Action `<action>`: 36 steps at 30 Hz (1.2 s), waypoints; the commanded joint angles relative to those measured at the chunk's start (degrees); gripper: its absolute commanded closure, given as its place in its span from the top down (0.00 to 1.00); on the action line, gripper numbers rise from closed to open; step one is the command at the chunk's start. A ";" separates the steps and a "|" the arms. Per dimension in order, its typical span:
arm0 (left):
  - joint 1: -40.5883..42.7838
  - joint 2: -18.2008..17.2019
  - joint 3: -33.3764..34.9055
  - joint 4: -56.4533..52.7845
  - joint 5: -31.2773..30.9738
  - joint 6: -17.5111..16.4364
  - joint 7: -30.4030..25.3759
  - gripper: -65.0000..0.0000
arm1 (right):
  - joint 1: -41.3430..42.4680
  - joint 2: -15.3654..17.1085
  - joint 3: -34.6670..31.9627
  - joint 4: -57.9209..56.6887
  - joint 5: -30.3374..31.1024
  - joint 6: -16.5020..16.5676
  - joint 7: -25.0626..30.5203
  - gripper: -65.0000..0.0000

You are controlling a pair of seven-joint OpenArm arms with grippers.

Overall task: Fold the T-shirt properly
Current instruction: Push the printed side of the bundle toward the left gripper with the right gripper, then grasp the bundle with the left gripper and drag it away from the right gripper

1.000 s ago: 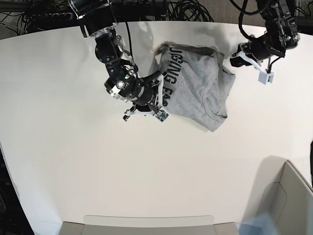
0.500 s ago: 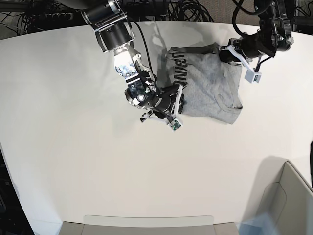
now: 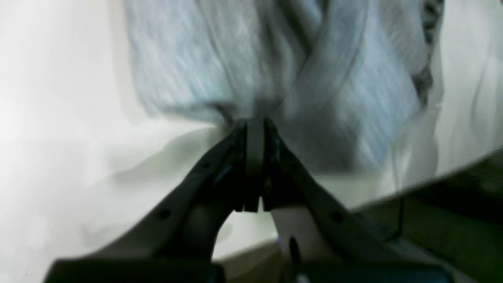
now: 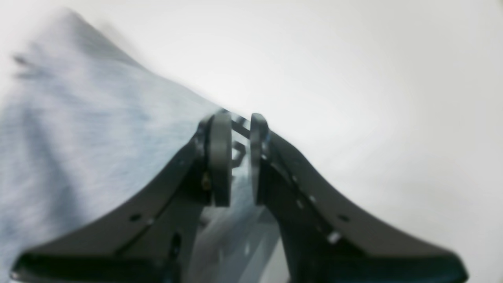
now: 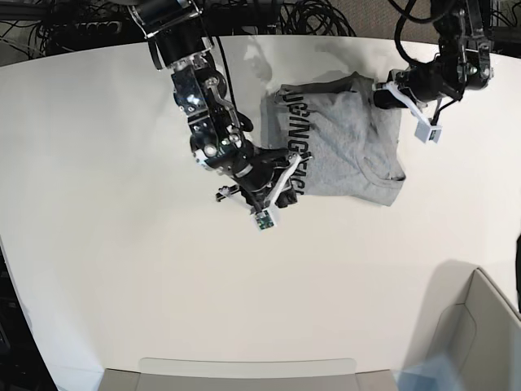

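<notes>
The heather-grey T-shirt (image 5: 346, 151) lies bunched at the back right of the white table (image 5: 122, 244), with black lettering showing along its left edge. My right gripper (image 5: 289, 173) is at the shirt's near-left edge, by the lettering. In the right wrist view this gripper (image 4: 237, 122) stands narrowly parted with grey T-shirt (image 4: 78, 137) cloth pinched between the jaws. My left gripper (image 5: 381, 92) is at the shirt's far-right corner. In the blurred left wrist view this gripper (image 3: 254, 124) is shut on a gathered fold of the T-shirt (image 3: 353, 98).
Black cables (image 5: 309, 16) run behind the table's back edge. A grey bin (image 5: 480, 326) stands off the front right corner, and a pale tray (image 5: 244, 371) sits at the front edge. The table's far edge (image 3: 432, 177) passes close under the left gripper.
The shirt has been shifted slightly to the right on the table. In the last half second the right gripper drew its edge back left and nearer, uncovering more lettering; the left gripper barely shifted.
</notes>
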 commanded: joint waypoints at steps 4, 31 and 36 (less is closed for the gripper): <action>-6.15 -1.01 -0.38 -8.64 -1.17 -0.15 -1.34 0.00 | -2.33 4.99 0.02 10.57 0.17 0.02 -7.50 0.15; -26.37 5.06 11.75 -1.69 11.13 -0.50 -8.90 0.00 | -17.28 18.18 17.95 23.67 0.25 0.02 -14.01 0.15; -18.63 5.06 21.60 1.12 11.31 -0.42 -9.60 0.00 | -17.45 18.62 21.47 23.40 0.25 0.11 -14.01 0.15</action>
